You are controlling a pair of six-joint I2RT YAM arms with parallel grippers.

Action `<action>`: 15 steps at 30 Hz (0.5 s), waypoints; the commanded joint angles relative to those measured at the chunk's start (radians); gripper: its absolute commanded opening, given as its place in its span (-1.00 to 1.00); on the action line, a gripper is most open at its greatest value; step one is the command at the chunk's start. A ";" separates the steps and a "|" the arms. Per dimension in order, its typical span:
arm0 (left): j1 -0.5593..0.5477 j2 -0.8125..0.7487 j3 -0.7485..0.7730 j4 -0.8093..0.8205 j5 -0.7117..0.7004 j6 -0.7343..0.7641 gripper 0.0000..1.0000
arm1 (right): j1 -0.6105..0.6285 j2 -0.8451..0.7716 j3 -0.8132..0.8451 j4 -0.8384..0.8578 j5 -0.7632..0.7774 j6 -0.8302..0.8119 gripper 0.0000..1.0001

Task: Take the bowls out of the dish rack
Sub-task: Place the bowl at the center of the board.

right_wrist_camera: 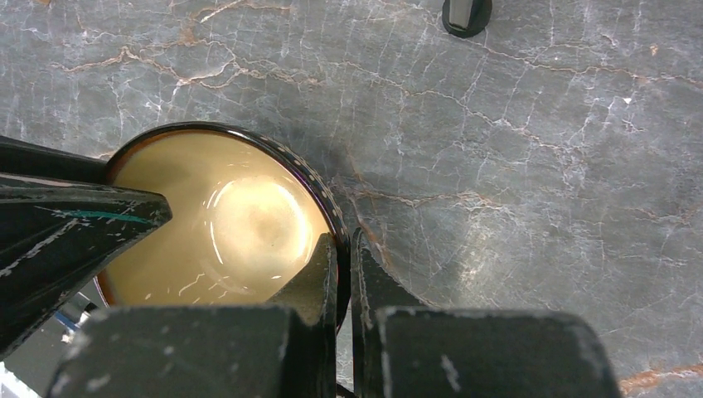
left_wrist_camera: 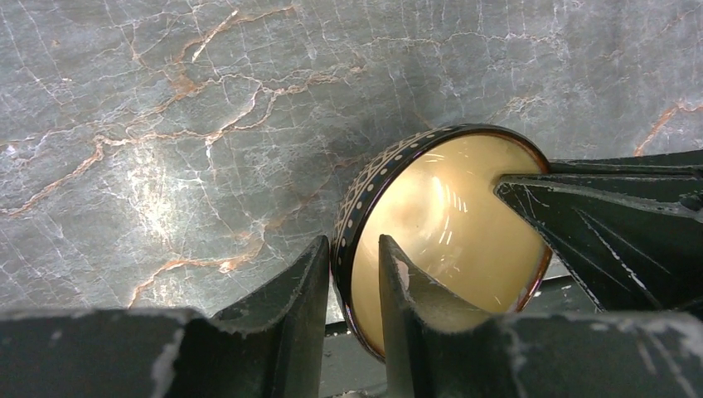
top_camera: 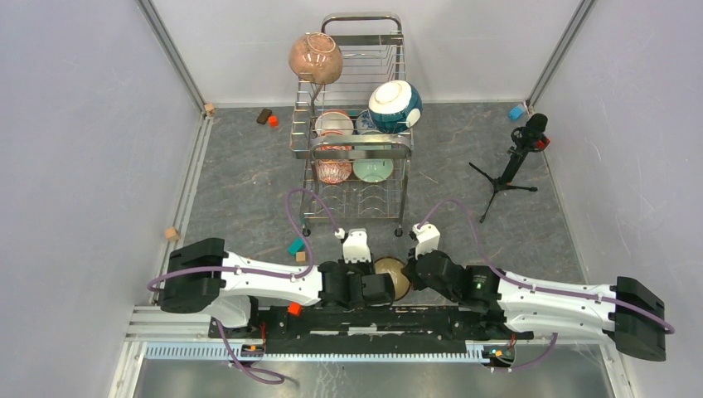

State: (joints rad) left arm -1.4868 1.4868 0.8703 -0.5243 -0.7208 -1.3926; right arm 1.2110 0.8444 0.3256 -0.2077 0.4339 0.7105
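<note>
On the table (top_camera: 240, 182), near edge: your right gripper (right_wrist_camera: 342, 243) pinches the rim of the dark patterned bowl (right_wrist_camera: 224, 224). Your left gripper (left_wrist_camera: 355, 246) straddles the opposite rim; clamped or not, can't tell.

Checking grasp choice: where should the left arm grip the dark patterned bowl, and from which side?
Probably its thin rim, on the side opposite the right gripper, coming from above: the dark patterned bowl opens upward, so the left gripper can straddle the wall, one finger inside, one outside.

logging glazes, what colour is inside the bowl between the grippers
Glossy cream-yellow bowl interior, best in right wrist view.
</note>
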 commanded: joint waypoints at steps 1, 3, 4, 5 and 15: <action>0.005 0.017 0.030 -0.003 -0.006 0.031 -0.34 | 0.005 -0.032 0.067 0.078 -0.005 0.016 -1.00; 0.005 0.019 0.029 0.005 -0.005 0.041 -0.48 | 0.005 -0.034 0.067 0.078 -0.011 0.016 -1.00; 0.006 0.020 0.026 0.009 -0.001 0.044 -0.55 | 0.004 -0.033 0.067 0.077 -0.014 0.015 -1.00; 0.005 0.020 0.026 0.011 0.000 0.045 -0.62 | 0.005 -0.034 0.067 0.079 -0.018 0.015 -1.00; 0.006 -0.030 0.017 -0.019 -0.009 0.088 -0.96 | 0.005 -0.073 0.058 0.085 -0.072 -0.043 -0.15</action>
State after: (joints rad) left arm -1.4845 1.5063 0.8707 -0.5388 -0.7017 -1.3483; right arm 1.2110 0.8200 0.3298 -0.2127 0.4000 0.7021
